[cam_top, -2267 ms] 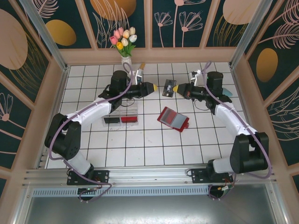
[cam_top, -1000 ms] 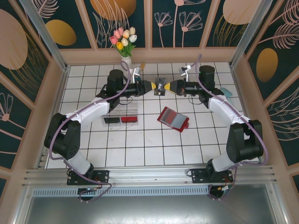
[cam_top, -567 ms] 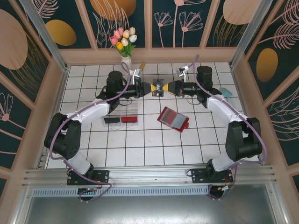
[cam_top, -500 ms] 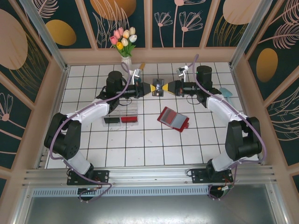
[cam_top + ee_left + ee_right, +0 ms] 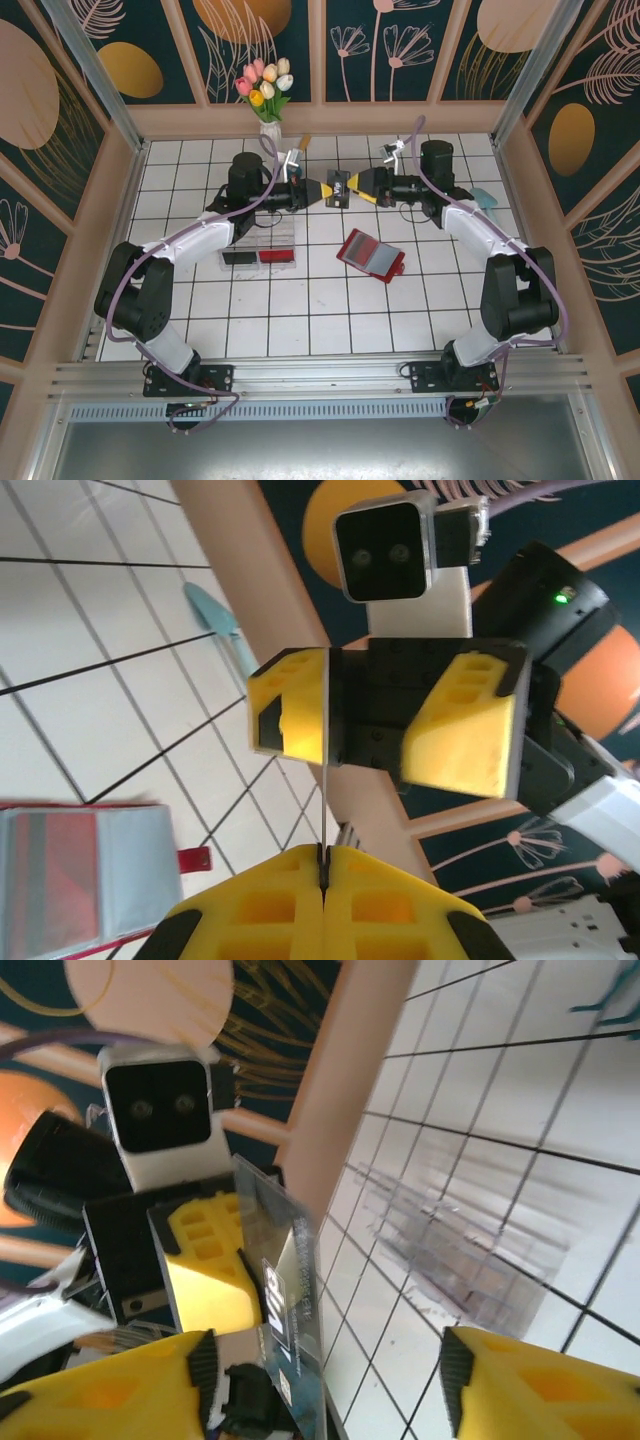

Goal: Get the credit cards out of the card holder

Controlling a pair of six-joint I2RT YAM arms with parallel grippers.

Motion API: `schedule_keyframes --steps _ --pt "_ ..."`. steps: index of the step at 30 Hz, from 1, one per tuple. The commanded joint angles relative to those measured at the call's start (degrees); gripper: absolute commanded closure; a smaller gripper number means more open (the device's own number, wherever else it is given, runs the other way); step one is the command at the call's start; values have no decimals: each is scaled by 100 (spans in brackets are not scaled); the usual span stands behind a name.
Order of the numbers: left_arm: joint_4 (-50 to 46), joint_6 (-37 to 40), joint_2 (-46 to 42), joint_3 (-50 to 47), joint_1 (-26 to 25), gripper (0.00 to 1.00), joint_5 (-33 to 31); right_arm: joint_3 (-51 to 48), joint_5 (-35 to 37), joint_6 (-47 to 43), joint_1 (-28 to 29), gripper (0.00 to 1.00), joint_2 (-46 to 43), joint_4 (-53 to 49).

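A dark credit card [image 5: 338, 188] hangs in the air above the far middle of the table, between the two grippers. My left gripper [image 5: 328, 190] is shut on its near edge; in the left wrist view the card [image 5: 324, 800] shows edge-on, pinched at the left gripper [image 5: 323, 865]. My right gripper [image 5: 352, 186] stands open around the card's other end, one finger [image 5: 290, 705] beside the card and the other finger [image 5: 465, 725] well apart. In the right wrist view the card [image 5: 290, 1290] shows printed lettering. The red card holder [image 5: 372, 255] lies open on the table, grey-blue panels up.
A clear compartment tray [image 5: 262, 247] with red and black pieces lies left of the card holder, under the left arm. A vase of tulips [image 5: 268, 95] stands at the back wall. A small teal object [image 5: 483, 197] lies near the right wall.
The right gripper brought the card to the left gripper. The left gripper has shut on the card, and the right gripper has opened off it.
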Motion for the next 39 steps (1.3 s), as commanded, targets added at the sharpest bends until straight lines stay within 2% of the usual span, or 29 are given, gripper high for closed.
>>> schedule_keyframes --steps 1,4,6,8,10,14,19,25,30,33,39 --pt "-746 336 -357 78 50 100 -589 -48 580 -302 -88 29 -167 -285" --pt "-1399 341 -824 -139 77 100 -1466 -90 1003 -340 -85 24 -280 -361" --pt "-1736 225 -1184 -349 81 100 -2114 -114 1214 -350 -74 14 -340 -387" --pt "-2125 -21 -1585 -578 82 100 -2877 -127 1415 -365 -52 11 -387 -399" --pt "-2479 -464 -2032 -917 79 100 -3645 -118 1680 -423 5 1 -434 -467" --pt "-2980 -1378 -2822 -1509 74 100 -4508 -91 2286 -533 155 1 -530 -597" --pt "-4147 -2103 -3409 -1618 73 100 -5434 154 3340 -723 430 1 -559 -1011" --pt "-5367 -3579 -3657 -1521 -77 100 -6232 302 4130 -798 725 1 -642 -1105" --pt "-6377 -4901 -3533 -1311 -339 100 -6751 270 4409 -819 907 1 -746 -1099" --pt "-6972 -5731 -3210 -1157 -453 100 -6697 157 4448 -753 948 1 -865 -1010" --pt "-7455 -6550 -2597 -974 -464 100 -6479 7 4518 -712 952 1 -1082 -906"
